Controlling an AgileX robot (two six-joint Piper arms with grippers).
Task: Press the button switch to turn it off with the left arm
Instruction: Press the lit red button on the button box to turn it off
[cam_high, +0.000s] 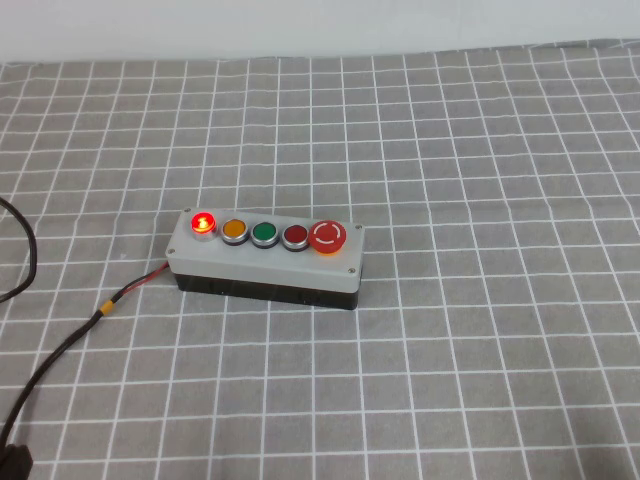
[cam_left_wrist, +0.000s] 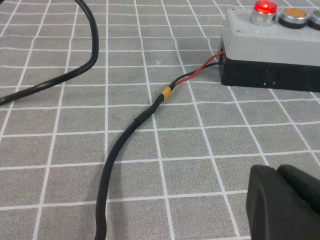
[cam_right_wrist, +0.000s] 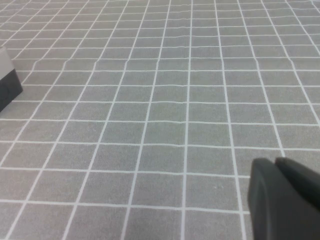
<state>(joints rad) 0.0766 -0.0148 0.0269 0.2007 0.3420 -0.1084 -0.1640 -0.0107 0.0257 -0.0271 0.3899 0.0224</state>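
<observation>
1. Button switch box (cam_high: 265, 255) sits at the centre of the high frame on the checked cloth (cam_high: 480, 150). Its leftmost red button (cam_high: 203, 223) glows.
2. Your left gripper (cam_left_wrist: 277, 170) hangs low over the cloth near the black cable (cam_left_wrist: 125, 145), apart from the box, with its claw pressed together.
3. Your right gripper (cam_right_wrist: 275, 161) hangs low over the cloth, well apart from the box, with its claw likewise pressed together.

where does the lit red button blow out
High view: the lit red button blooms pale, soft shadow under the switch box. Left wrist view: same glow, left gripper dark, short of that box. Right wrist view: even light, right gripper dark over the checked cloth.
</observation>
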